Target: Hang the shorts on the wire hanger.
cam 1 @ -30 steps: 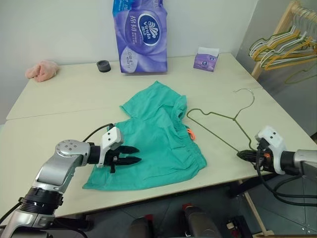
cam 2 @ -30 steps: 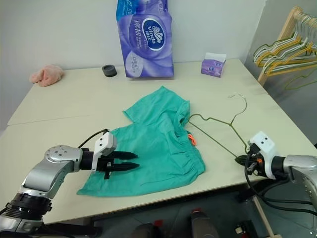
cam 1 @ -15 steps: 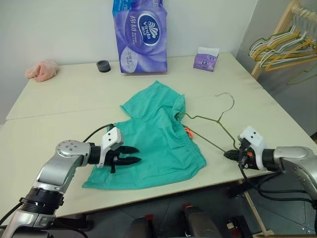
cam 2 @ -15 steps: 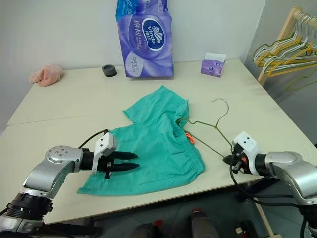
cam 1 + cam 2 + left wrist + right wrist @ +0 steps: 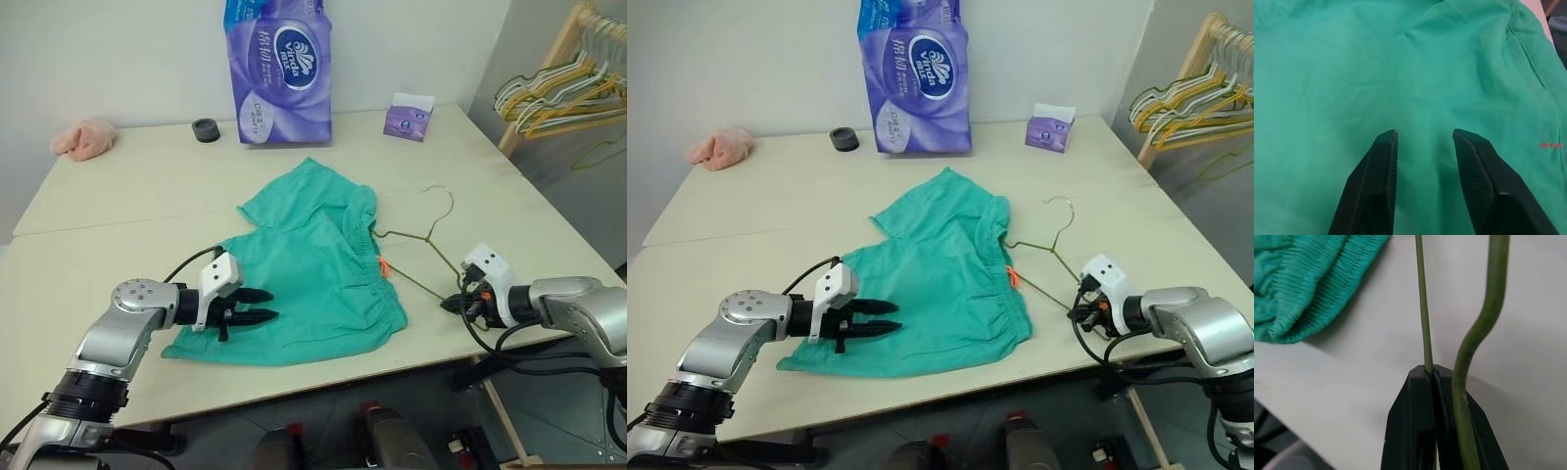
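A: Two arms over the table (image 5: pixel 118 201) in the head view? Spotted the shorts (image 5: pixel 304 269) spread flat mid-table, left gripper (image 5: pixel 263 305) low over the near leg, fingers parted, gripping nothing.

B: Yep. Saw the right gripper (image 5: pixel 1076 315) clamped on the wire hanger (image 5: pixel 1043 253) by the table's near edge, just right of the waistband.

A: Left wrist view: both fingers (image 5: pixel 1374 181) apart, teal cloth between and beyond.

B: Right wrist view: pinched shut on the thin wire, with the waistband lying nearby.
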Controlling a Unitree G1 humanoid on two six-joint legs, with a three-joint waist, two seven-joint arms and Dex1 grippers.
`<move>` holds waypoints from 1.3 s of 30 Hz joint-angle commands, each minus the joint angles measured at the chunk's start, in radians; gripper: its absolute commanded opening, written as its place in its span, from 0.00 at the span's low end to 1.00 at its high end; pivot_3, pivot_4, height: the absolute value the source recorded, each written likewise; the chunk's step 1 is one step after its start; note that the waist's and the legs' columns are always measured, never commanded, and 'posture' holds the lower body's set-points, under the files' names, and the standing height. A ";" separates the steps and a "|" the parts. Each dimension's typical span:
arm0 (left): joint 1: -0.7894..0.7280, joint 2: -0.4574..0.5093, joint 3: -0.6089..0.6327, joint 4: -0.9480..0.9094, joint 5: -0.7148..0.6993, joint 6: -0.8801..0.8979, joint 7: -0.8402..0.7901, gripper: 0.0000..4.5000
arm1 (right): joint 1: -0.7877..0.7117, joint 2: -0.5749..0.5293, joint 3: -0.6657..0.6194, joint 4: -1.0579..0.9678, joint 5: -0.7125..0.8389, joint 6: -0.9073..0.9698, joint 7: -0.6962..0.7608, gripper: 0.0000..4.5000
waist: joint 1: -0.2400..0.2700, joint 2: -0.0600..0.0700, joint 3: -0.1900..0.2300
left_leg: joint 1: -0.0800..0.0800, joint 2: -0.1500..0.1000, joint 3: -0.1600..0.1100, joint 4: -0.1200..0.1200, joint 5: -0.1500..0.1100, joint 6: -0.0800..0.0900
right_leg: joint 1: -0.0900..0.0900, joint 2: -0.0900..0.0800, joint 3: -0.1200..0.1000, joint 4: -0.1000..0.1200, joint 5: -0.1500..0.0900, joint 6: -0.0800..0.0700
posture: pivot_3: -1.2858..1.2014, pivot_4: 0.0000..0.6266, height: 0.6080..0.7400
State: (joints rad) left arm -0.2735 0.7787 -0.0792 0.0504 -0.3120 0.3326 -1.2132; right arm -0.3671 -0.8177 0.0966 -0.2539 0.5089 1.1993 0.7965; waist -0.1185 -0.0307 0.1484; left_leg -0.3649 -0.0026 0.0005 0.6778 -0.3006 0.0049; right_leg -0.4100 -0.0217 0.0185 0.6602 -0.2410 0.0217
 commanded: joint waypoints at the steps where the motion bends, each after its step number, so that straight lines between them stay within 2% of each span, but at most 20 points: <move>1: -0.023 -0.006 0.022 -0.004 -0.003 -0.021 0.009 0.42 | -0.060 0.099 -0.048 -0.028 0.082 0.155 -0.051 0.00 | -0.004 0.000 0.000 | 0.000 0.000 0.000 0.000 0.000 0.000 | 0.000 0.000 0.000 0.000 0.000 0.000 | 0.44 0.17 1.00; 6: -0.026 -0.008 0.023 -0.007 -0.002 -0.021 0.015 0.42 | -0.155 0.334 -0.194 0.061 0.060 0.348 -0.217 0.00 | -0.004 0.000 0.000 | -0.001 0.000 0.000 0.000 0.000 0.000 | -0.001 0.000 0.000 0.002 0.003 -0.005 | 0.44 0.17 1.00; 8: -0.023 -0.008 0.025 -0.012 -0.003 -0.019 0.020 0.42 | -0.211 0.456 -0.300 0.116 0.002 0.394 -0.326 0.00 | -0.004 0.000 0.000 | -0.001 0.000 0.000 0.000 0.000 0.000 | -0.001 -0.001 0.000 0.002 0.003 -0.005 | 0.44 0.17 1.00; 11: -0.019 -0.009 0.028 -0.022 -0.005 -0.013 0.029 0.42 | -0.283 0.573 -0.448 0.174 -0.048 0.415 -0.446 0.00 | -0.005 0.000 0.000 | -0.001 0.000 0.000 0.000 0.000 0.000 | -0.002 -0.001 0.000 0.003 0.003 -0.005 | 0.44 0.17 1.00; 21: 0.004 -0.017 0.030 -0.066 -0.017 0.013 0.059 0.42 | -0.325 0.703 -0.630 0.094 -0.046 0.406 -0.568 0.00 | -0.002 0.002 -0.002 | -0.017 -0.001 -0.001 0.000 0.000 -0.001 | -0.017 -0.002 -0.001 0.005 0.004 -0.006 | 0.44 0.17 1.00; 26: -0.003 -0.030 0.022 -0.077 -0.021 0.027 0.069 0.42 | -0.224 0.685 -0.442 0.026 -0.029 0.315 -0.519 0.00 | -0.013 0.003 -0.002 | -0.017 -0.002 -0.002 0.000 0.000 -0.001 | -0.017 -0.003 -0.001 0.005 0.004 -0.006 | 0.44 0.18 1.00; 35: -0.033 -0.043 0.016 -0.065 -0.017 0.034 0.062 0.42 | -0.308 0.671 -0.352 0.248 -0.054 0.226 -0.508 0.00 | -0.048 0.003 -0.002 | -0.015 -0.002 -0.002 0.001 0.000 0.000 | -0.016 -0.002 -0.001 0.006 0.005 -0.006 | 0.44 0.17 1.00; 39: -0.038 -0.048 0.016 -0.064 -0.017 0.032 0.065 0.42 | -0.363 0.670 -0.368 0.357 -0.056 0.217 -0.523 0.00 | -0.053 0.003 -0.003 | -0.015 -0.002 -0.002 0.001 0.000 0.000 | -0.016 -0.001 -0.001 0.006 0.005 -0.006 | 0.44 0.16 1.00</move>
State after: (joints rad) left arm -0.2953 0.7331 -0.0763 0.0027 -0.3146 0.3680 -1.1476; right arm -0.6948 -0.1432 -0.2569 0.0843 0.4515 1.4367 0.2747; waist -0.1712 -0.0274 0.1458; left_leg -0.3804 -0.0042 -0.0014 0.6789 -0.3004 0.0046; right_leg -0.4258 -0.0232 0.0174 0.6659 -0.2358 0.0159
